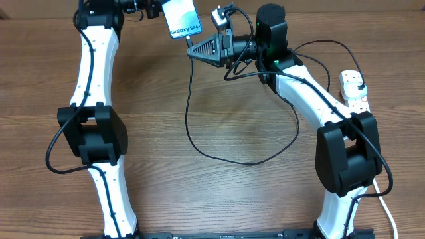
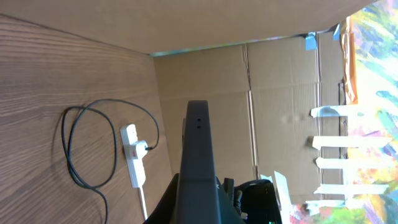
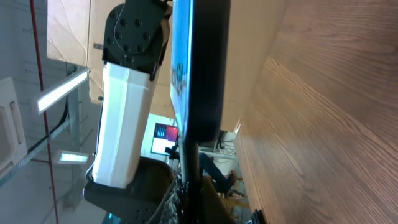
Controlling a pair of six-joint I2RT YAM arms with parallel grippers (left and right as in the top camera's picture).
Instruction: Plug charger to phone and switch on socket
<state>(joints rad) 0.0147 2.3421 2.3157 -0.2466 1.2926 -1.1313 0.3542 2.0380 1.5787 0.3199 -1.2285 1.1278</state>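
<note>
1. The phone (image 1: 182,18) is held above the far edge of the table (image 1: 219,206), screen up. The left gripper (image 1: 159,9) is clamped on its side.
2. The charger (image 1: 186,113) has its connector end pinched in the closed right gripper (image 1: 196,48), with the tip at the phone's lower edge (seating cannot be confirmed from either wrist view). The cable loops slack across the table's middle.
3. The socket (image 1: 355,93) lies at the right edge with a plug in it. The switch position is unreadable.
4. Assessment: insertion is in hand; switching on is outstanding.
</note>
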